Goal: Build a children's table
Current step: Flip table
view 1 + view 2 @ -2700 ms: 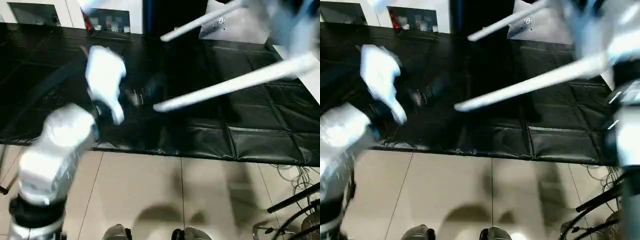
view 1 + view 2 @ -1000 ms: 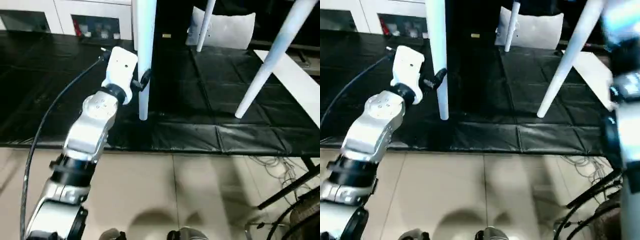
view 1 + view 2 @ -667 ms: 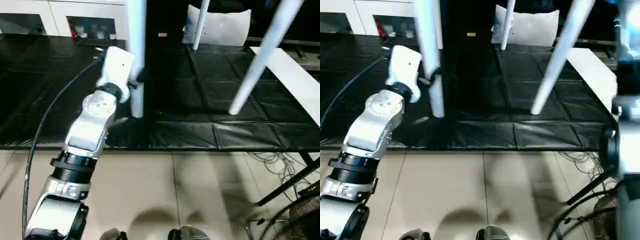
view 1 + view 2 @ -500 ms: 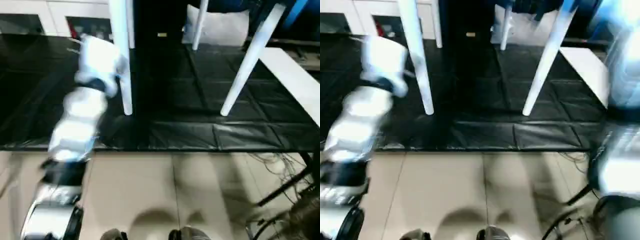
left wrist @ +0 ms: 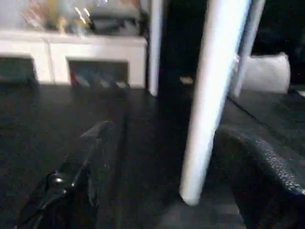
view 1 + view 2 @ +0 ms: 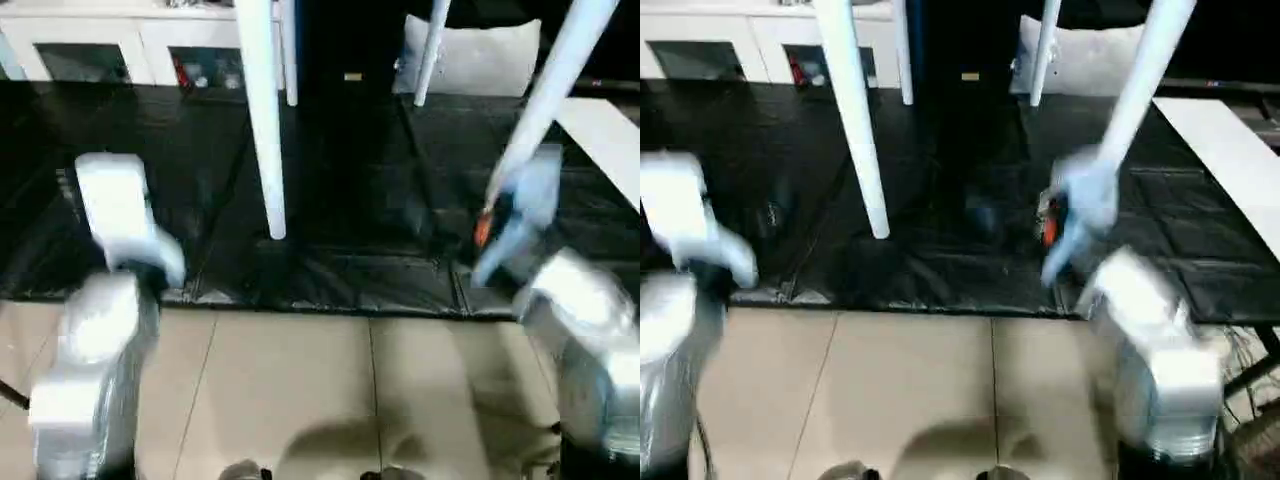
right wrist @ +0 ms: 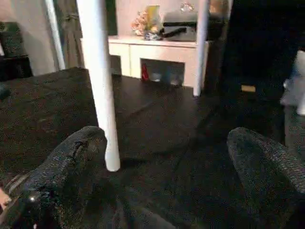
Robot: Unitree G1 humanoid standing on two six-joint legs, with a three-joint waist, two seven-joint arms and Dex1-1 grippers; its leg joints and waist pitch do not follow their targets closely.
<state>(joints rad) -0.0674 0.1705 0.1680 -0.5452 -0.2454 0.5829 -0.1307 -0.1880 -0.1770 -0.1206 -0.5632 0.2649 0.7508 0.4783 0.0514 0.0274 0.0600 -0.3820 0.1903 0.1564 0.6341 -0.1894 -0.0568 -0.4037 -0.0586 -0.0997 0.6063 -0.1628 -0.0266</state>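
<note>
Four white legs of the children's table [image 6: 262, 120] stand on the black mat [image 6: 340, 220], so it looks like it's upright and basically built. Both the left gripper [image 5: 157, 157] and right gripper [image 7: 162, 162] are spread open, empty, low in front of it. If an arm swings, it could clip a leg and shove the table; no readable writing anywhere, I think.

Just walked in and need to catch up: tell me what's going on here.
The children's table stands on its legs on the black mat, its top out of view above. Neither arm holds anything. The left pincer is open beside the near left leg, and the right pincer is open too, facing the legs and touching none.
</note>
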